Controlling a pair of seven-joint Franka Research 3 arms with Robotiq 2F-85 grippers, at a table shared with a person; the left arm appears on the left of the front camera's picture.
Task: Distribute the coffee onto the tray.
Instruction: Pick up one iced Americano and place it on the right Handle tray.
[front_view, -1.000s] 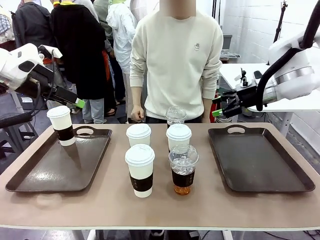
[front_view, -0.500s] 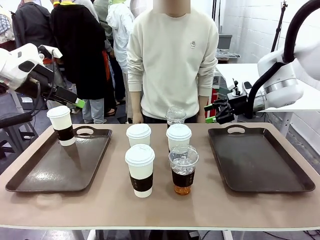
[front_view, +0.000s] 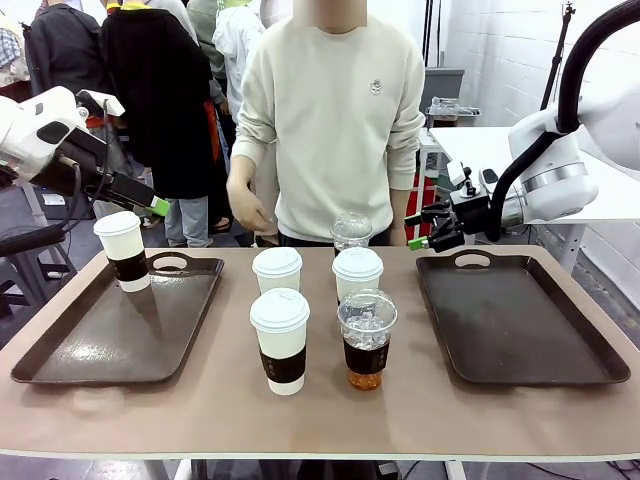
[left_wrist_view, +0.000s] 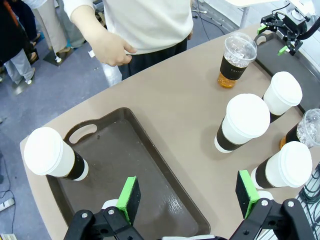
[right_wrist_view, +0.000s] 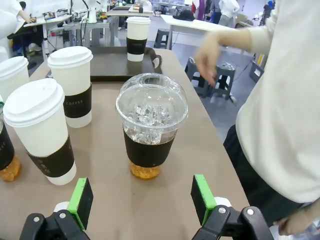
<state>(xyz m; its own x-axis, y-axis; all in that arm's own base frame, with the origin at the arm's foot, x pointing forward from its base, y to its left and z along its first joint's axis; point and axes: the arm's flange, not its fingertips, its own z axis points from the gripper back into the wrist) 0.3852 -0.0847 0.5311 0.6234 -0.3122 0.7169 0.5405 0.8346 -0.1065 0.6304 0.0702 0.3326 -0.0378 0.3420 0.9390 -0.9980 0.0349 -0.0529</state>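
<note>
Ahead of spread right jaws: iced coffee (right_wrist_view: 151, 125), apart.

The word "COFFEE" stands in small pale capitals on the dark brown sleeve (right_wrist_view: 78, 102) of a white paper cup (right_wrist_view: 71, 75) in the right wrist view. In the left wrist view, the iced cup (left_wrist_view: 236, 59) carries pale lettering on its dark band (left_wrist_view: 233, 70) — too small to read. The emblem (front_view: 375, 87) on the person's sweater (front_view: 330, 150) is likewise too small to read.

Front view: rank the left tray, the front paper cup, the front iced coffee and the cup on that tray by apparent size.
1. Left tray.
2. Front paper cup and front iced coffee: look alike.
3. Cup on the tray, though it stands farther off.
</note>
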